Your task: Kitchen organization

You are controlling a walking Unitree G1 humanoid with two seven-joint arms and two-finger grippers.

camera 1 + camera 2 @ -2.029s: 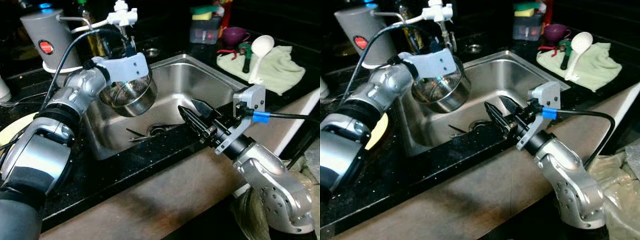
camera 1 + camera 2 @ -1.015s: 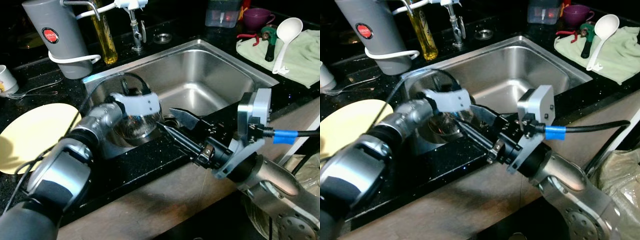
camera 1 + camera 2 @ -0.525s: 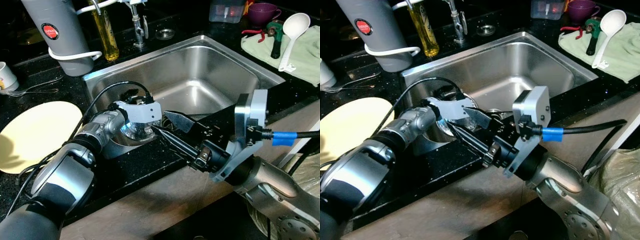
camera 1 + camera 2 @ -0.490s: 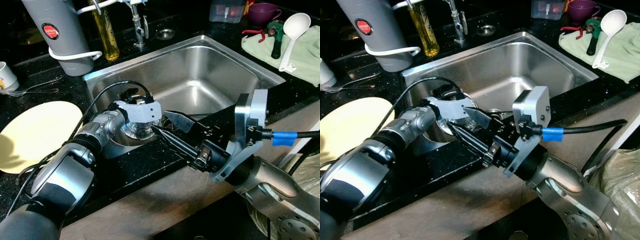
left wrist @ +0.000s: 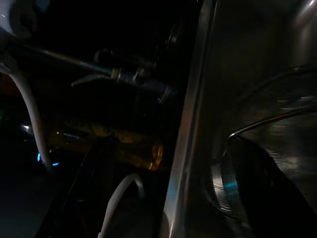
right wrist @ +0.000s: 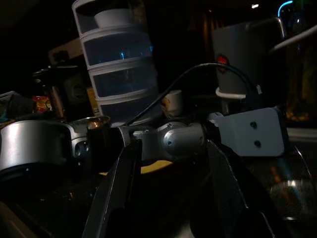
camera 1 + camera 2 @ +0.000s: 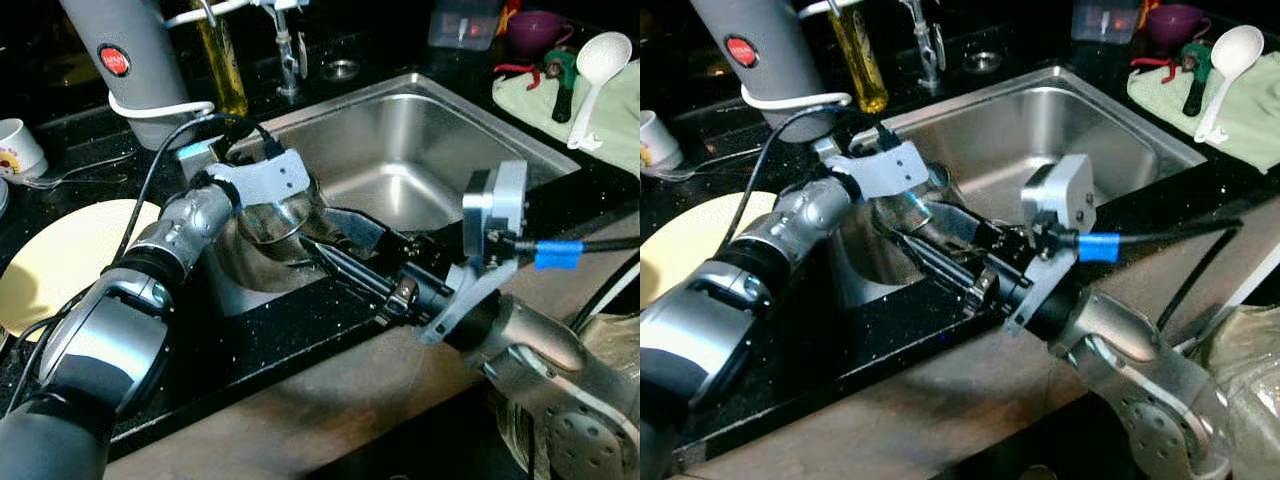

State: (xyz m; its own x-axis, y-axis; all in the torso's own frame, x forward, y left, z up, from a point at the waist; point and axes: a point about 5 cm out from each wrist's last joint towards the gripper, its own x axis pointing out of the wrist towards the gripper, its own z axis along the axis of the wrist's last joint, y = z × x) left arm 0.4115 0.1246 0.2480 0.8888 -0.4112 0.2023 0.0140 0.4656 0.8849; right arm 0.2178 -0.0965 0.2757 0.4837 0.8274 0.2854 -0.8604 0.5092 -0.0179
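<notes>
Bowl (image 7: 281, 222) tilts against sink (image 7: 420, 150) left wall, left gripper (image 7: 262, 190) open at its rim; right gripper (image 7: 335, 235) spread alongside.

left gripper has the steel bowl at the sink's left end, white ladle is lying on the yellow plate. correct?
No. The white ladle lies on the green cloth right of the sink, not on the yellow plate; the left eye view shows it. The left gripper is open at the steel bowl at the sink's left end, not holding it.
</notes>
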